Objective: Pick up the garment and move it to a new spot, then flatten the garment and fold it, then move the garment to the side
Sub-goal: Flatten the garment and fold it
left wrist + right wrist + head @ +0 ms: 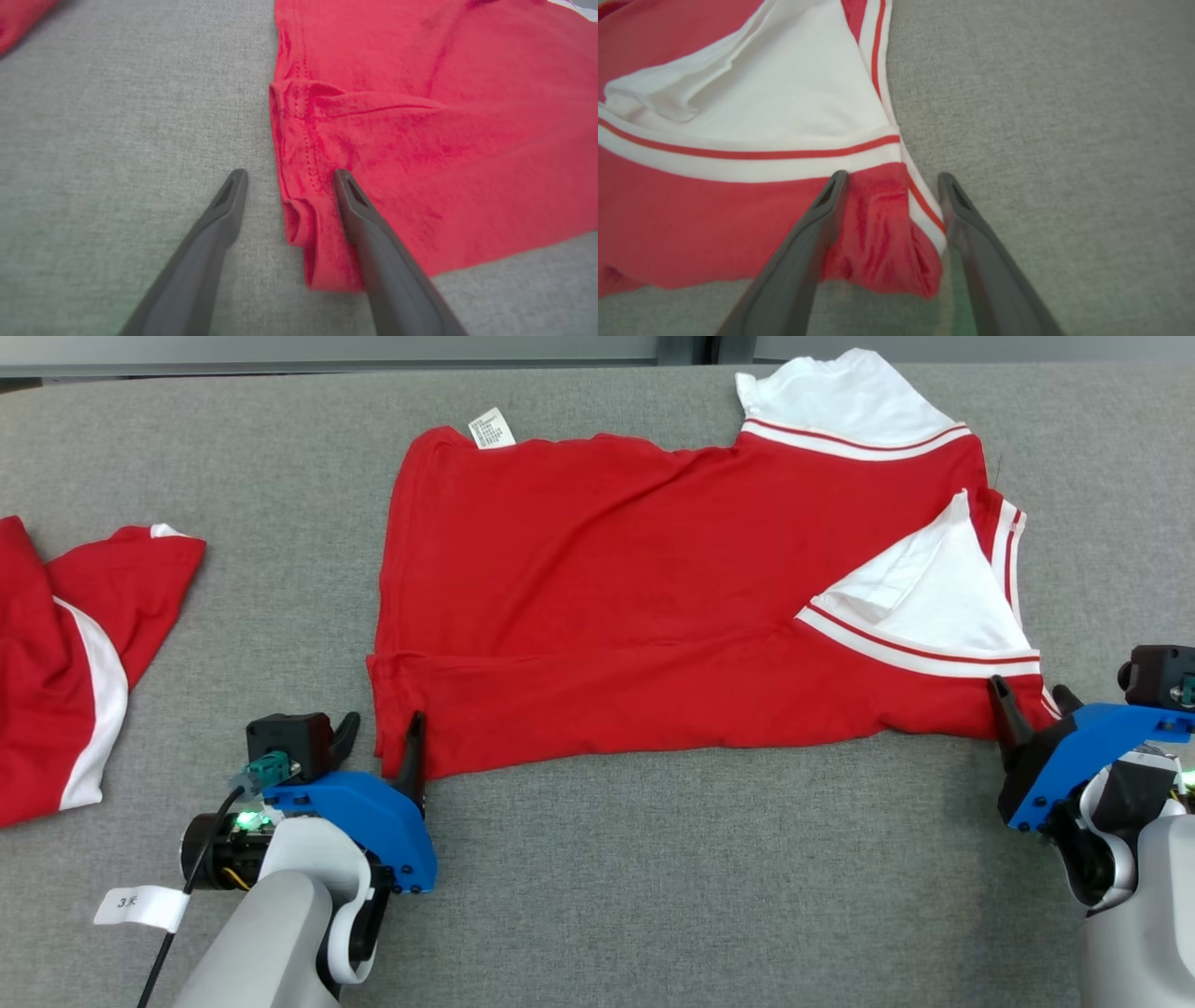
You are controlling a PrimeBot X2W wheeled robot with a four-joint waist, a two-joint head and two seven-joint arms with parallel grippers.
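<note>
Along the near hem of the spread red-and-white cotton shirt (607,607), the grey fabric-covered counter (709,859) lies bare, as it does to the shirt's right. To its left, a bare lane reaches a crumpled second red-and-white garment (65,644). The left pincer (385,721) and right pincer (1027,689), fingers apart, straddle the shirt's near corners.

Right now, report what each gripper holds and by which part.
Nothing is held. The left gripper and the right gripper are both open, each straddling a near corner of the red shirt without pinching it.
</note>
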